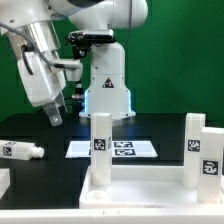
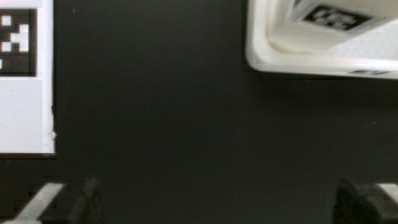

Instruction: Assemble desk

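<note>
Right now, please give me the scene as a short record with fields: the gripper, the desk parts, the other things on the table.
gripper: gripper open, holds nothing, above the table
tabletop panel: tabletop panel near the front edge in the exterior view
standing legs: three legs upright on the panel, one leg toward the middle, two legs at the exterior view's right
loose leg: loose leg lying at the exterior view's left
marker board: marker board flat on the black table

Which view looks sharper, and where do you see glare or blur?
Exterior view: fairly sharp, the robot base glows bluish against a green backdrop, white desk bright. Wrist view: the gripper fingertips blurred at the frame's edge, the marker board washed out.
</note>
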Robot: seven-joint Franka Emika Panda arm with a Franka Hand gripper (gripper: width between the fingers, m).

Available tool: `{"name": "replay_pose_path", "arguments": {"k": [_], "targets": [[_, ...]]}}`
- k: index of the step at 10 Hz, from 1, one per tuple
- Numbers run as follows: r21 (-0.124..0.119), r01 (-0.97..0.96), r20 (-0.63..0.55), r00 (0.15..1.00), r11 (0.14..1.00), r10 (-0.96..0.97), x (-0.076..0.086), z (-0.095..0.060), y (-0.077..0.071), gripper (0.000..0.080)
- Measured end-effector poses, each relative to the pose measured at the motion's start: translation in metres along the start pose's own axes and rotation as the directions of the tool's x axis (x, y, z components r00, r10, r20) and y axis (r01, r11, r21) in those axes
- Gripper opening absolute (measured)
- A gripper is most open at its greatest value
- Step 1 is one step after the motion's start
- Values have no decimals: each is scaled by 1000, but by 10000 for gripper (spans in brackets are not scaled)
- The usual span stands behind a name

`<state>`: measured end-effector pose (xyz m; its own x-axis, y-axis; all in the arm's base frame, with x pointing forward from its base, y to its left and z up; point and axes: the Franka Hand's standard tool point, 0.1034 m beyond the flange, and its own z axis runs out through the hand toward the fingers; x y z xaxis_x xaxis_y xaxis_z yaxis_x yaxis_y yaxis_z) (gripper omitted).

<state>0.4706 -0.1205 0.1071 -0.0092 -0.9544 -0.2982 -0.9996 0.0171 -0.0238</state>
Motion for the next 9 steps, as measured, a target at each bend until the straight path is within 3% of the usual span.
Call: {"name": "replay_pose_path", "arguments": {"k": [3, 6, 7, 9], "targets": [[2, 26, -4, 1000, 1000, -26, 4, 2, 2, 649], [-19, 27, 1, 1000, 999, -27, 59, 9, 58, 649], [-25, 11, -22, 1000, 1000, -11, 74, 12, 68, 649], [-25, 23, -47, 999, 999, -24, 77, 14, 68, 649]]}}
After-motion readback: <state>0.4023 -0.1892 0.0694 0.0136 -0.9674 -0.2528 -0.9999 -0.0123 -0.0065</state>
